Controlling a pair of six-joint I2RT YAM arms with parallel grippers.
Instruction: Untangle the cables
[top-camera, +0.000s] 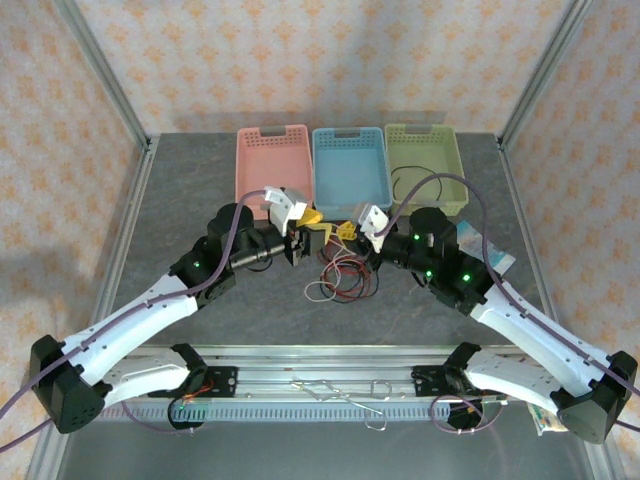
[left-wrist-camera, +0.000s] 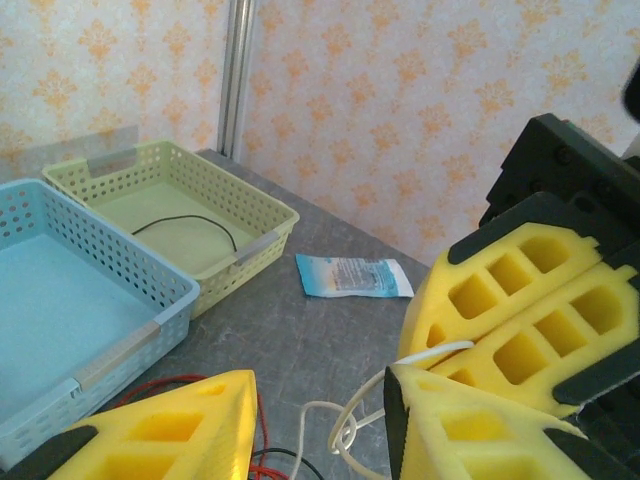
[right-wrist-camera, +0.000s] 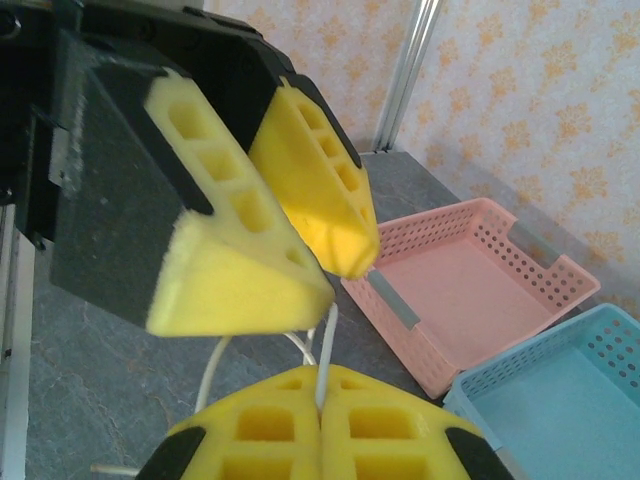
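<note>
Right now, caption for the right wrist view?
Right gripper shut on white cable, left gripper close above, pink basket and blue basket behind.

Grey speckled tabletop (top-camera: 200, 180), matte. Three perforated plastic baskets sit in a row at its far edge, side by side: pink basket (top-camera: 273, 131) left, blue basket (top-camera: 348, 132) middle, pale green basket (top-camera: 422, 128) right. Mid-table, just in front of the blue basket, a heap of thin cables (top-camera: 340, 280) lies in overlapping loops of red, black and white, with one pale loop spilling out on its left side. On the right, near the green basket's front corner, a small blue-and-white flat packet (left-wrist-camera: 353, 276) lies on the bare surface.
</note>
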